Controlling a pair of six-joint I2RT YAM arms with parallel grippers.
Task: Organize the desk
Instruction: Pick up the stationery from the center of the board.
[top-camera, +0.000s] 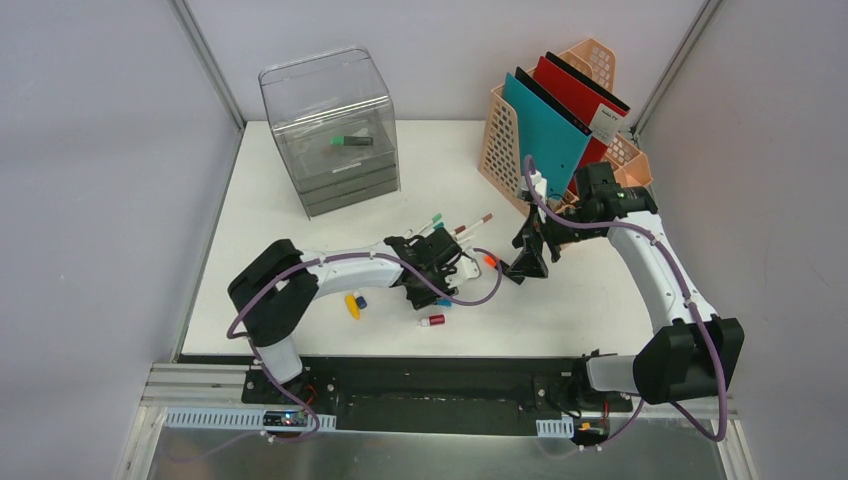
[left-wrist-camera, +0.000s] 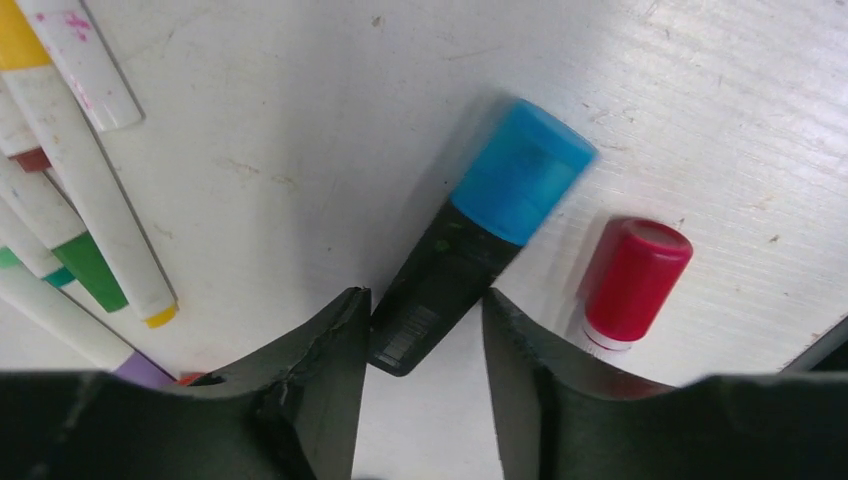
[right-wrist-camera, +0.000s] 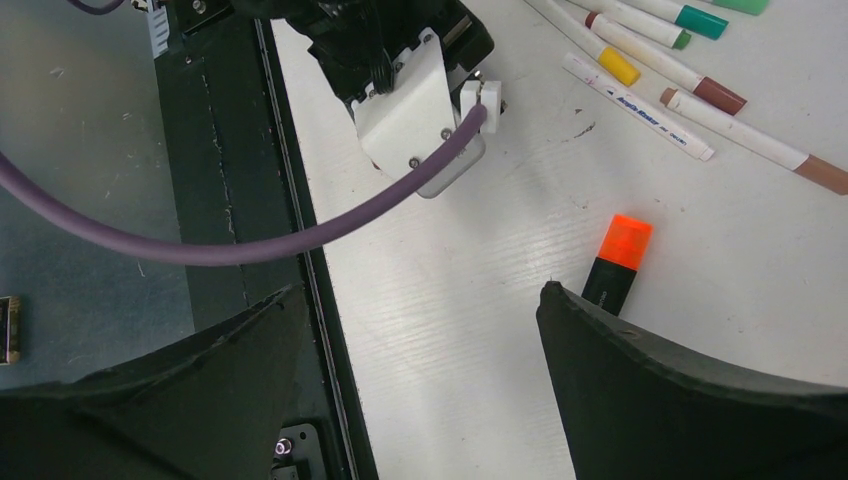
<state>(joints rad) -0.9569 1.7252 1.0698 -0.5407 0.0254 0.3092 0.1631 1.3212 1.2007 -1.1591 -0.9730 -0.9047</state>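
Note:
On the white desk (top-camera: 600, 300), a black highlighter with a blue cap (left-wrist-camera: 480, 230) lies at an angle. Its tail end sits between the fingers of my left gripper (left-wrist-camera: 425, 330). The left finger touches it, and bare desk shows beside the right finger, so the jaws are open. From above, the left gripper (top-camera: 428, 280) is low over the desk's middle. My right gripper (right-wrist-camera: 420, 295) hangs wide open and empty over the desk. An orange-capped highlighter (right-wrist-camera: 620, 260) lies just past its right finger. In the top view the right gripper (top-camera: 525, 262) is beside the orange highlighter (top-camera: 489, 261).
A red-capped marker (left-wrist-camera: 635, 280) lies in front of the blue one. Several felt pens (top-camera: 455, 228) are fanned out behind the left gripper. A yellow highlighter (top-camera: 352, 305) lies near the left forearm. A clear drawer unit (top-camera: 330, 130) stands back left and a peach file rack (top-camera: 510, 140) with folders back right.

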